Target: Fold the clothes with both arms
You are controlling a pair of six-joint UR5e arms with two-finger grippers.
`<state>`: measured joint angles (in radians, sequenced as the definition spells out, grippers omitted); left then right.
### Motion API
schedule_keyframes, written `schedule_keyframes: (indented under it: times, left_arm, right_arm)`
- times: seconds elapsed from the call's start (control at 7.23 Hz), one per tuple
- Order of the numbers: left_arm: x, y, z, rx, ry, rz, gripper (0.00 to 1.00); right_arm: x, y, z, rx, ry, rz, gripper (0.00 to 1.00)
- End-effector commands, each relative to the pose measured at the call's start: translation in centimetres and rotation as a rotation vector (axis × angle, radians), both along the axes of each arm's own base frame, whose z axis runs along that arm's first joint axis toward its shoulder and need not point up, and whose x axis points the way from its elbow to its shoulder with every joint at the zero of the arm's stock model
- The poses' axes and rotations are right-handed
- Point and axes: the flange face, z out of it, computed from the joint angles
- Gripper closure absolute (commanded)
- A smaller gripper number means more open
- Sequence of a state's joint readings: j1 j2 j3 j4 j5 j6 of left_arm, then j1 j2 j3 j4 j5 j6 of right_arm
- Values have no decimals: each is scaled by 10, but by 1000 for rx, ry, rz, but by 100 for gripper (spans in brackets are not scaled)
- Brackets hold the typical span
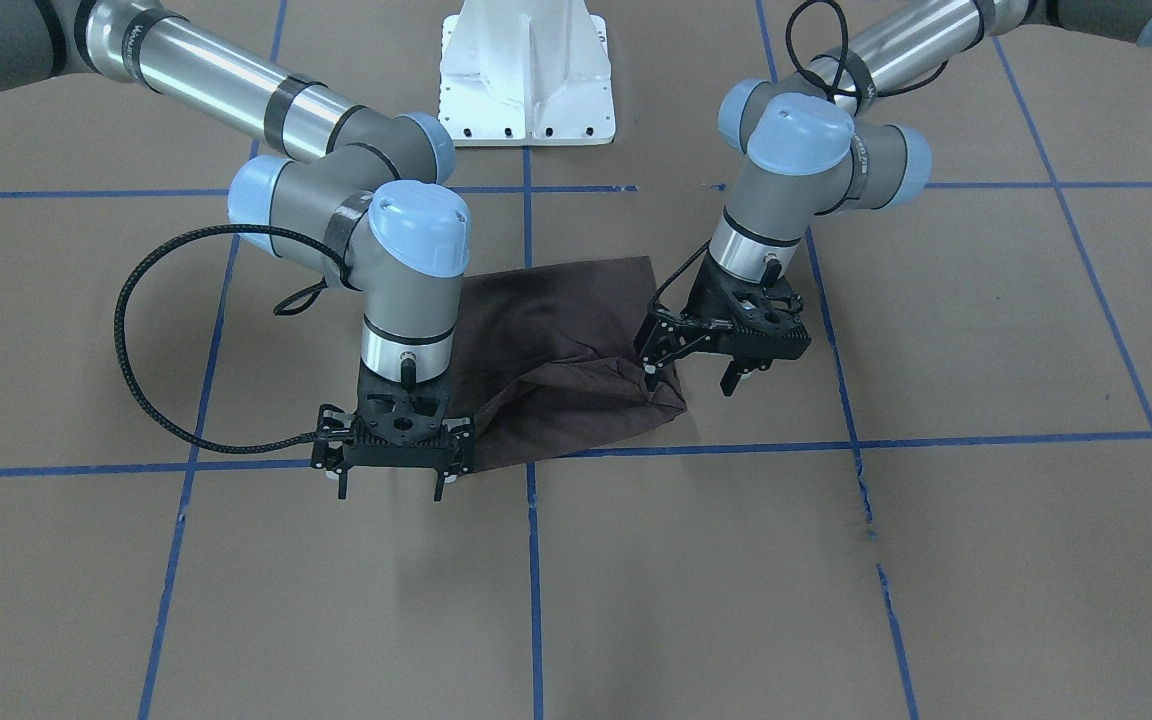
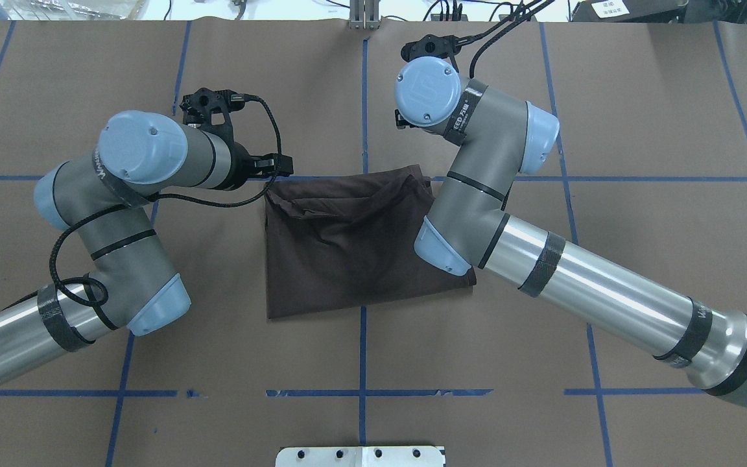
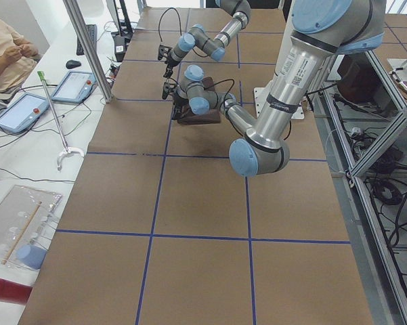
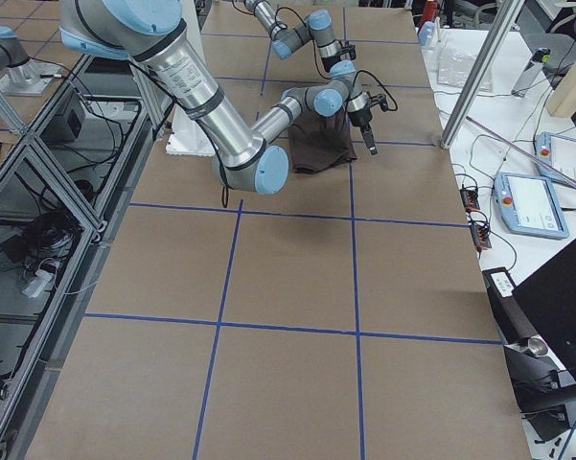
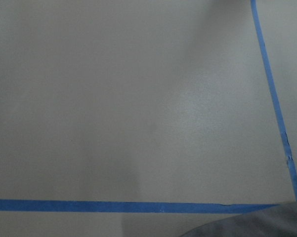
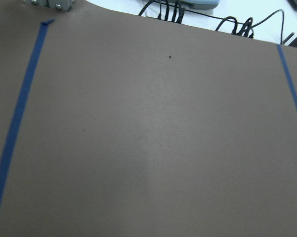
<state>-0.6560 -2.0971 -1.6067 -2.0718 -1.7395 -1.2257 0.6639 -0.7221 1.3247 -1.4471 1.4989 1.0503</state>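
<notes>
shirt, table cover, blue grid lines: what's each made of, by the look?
Shirt: soft matte dark brown cloth, probably cotton knit; it creases and slumps. Table cover: matte brown sheet, likely kraft paper; flat and dull. Grid lines: blue adhesive tape, probably; ends are broken and ragged.

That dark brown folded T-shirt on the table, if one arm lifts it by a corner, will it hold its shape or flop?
Probably flop: the dark brown folded T-shirt shows creases and a bunched edge, so it would likely sag and unfold. It lies thin, so probably light. Pushed across the matte brown table, it might wrinkle rather than slide.
</notes>
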Motion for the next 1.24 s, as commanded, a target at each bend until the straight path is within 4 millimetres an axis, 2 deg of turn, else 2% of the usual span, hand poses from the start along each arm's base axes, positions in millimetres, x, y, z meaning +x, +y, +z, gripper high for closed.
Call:
schedule_keyframes:
  times: [0.0,0.14,0.55,0.69,0.97,1.11]
  left_arm:
    - [-1,3,4,-3,-3,11,0]
    - [-1,2,5,-2,-3,12,0]
    - [-1,3,4,-2,-2,11,0]
    - [-1,3,7,-6,-5,11,0]
    - [-1,3,8,-6,-5,11,0]
    - [-2,3,8,-7,-4,10,0]
  right_arm:
    - [-27,25,-13,-75,-143,47,14]
    - [-42,40,-12,-91,-147,39,42]
    - [-62,58,-6,-154,-175,80,44]
    - [-70,67,-3,-172,-182,90,51]
    - [-74,72,-2,-172,-177,85,52]
    - [-74,72,3,-176,-170,86,65]
